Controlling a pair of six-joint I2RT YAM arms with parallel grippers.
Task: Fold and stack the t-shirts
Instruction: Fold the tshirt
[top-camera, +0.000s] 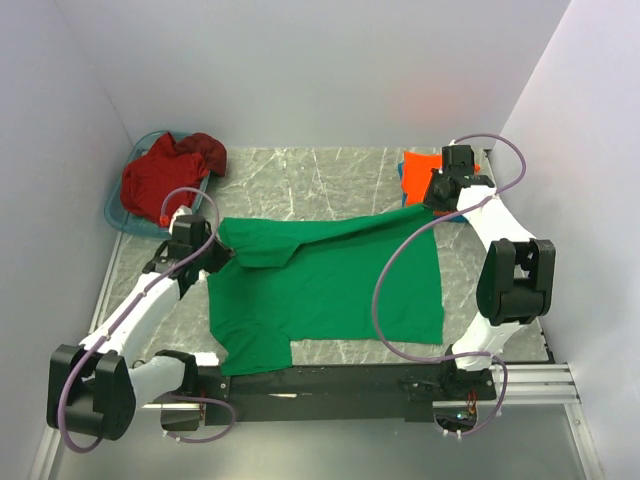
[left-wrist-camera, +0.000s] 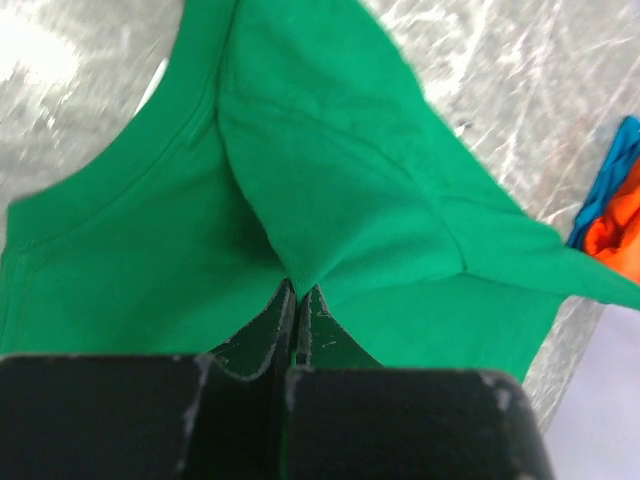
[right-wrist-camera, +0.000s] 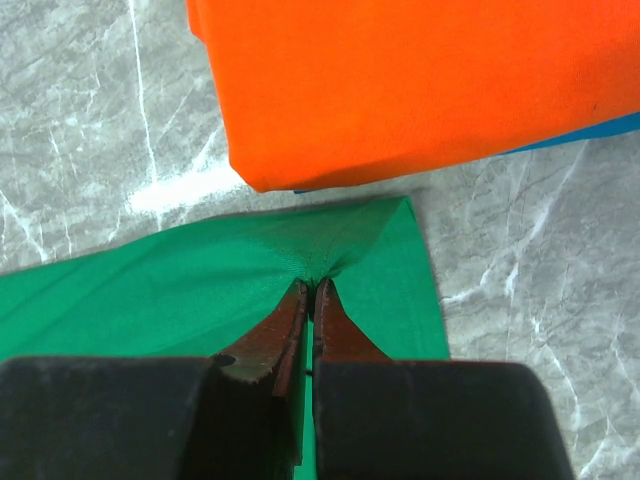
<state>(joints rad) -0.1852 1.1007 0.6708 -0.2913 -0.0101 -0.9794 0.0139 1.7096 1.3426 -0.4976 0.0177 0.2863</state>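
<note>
Green cloth clamped in both: left gripper (left-wrist-camera: 296, 300) pinches the shoulder by the collar, right gripper (right-wrist-camera: 311, 292) a hem corner. T-shirt (top-camera: 330, 285) lies mid-table, near the orange stack (right-wrist-camera: 420, 80). Move both ends together, level and taut, so the fold lands square.

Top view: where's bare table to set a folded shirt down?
Freest: the far strip of table between the red shirts and the orange stack, beyond the green shirt. Centre is covered by that shirt; both side margins are taken by the left arm and right arm.
</note>
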